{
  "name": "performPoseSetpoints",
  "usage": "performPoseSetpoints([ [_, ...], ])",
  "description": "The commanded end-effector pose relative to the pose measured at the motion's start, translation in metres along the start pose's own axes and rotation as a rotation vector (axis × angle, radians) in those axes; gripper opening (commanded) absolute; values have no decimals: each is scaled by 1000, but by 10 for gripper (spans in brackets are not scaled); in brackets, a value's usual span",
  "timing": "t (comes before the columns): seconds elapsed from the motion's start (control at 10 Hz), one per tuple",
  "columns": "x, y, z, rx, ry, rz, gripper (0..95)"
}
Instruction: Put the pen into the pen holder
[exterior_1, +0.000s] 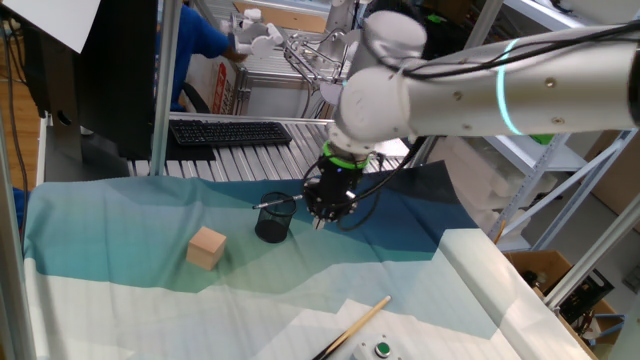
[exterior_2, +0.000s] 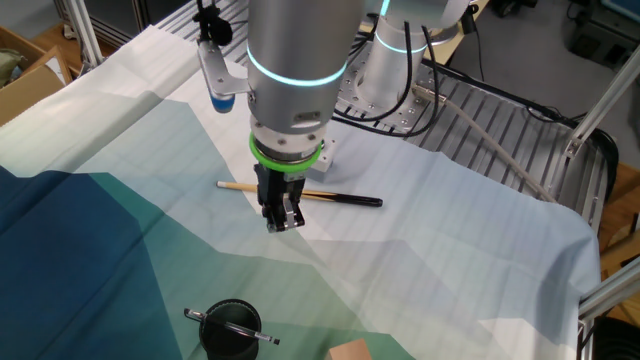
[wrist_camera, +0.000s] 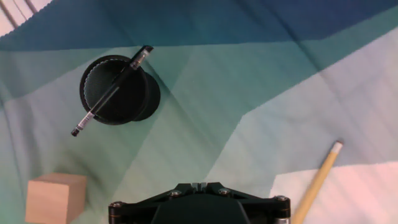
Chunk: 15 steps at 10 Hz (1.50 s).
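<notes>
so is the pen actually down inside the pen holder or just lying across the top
Lying across the top. The pen spans the rim of the upright pen holder, with both ends sticking out past the edge; it has not dropped inside.

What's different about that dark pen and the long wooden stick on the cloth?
The pen is dark grey to black with a silvery sheen; the wooden stick is tan with a dark end. The pen lies across the rim of the pen holder, both ends overhanging, while the stick lies flat on the cloth. The stick looks longer. Both are thin and straight.
</notes>
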<state>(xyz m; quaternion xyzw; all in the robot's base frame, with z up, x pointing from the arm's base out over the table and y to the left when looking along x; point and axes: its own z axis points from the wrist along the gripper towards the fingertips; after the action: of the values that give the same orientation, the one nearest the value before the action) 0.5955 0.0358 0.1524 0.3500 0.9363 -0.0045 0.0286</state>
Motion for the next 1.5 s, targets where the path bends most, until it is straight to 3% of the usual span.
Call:
performPoseSetpoints([
  [0.1,0,-1,-1,-14,37,38,0],
  [0.2,-1,0,-1,-11,48,39,0],
  [0.5,6,3,-5,47,83,64,0],
  [0.8,7,4,-5,60,93,93,0],
  [1.0,7,4,-6,116,100,99,0],
  [1.2,7,4,-6,131,98,122,0],
  [1.5,7,4,-6,127,105,142,0],
])
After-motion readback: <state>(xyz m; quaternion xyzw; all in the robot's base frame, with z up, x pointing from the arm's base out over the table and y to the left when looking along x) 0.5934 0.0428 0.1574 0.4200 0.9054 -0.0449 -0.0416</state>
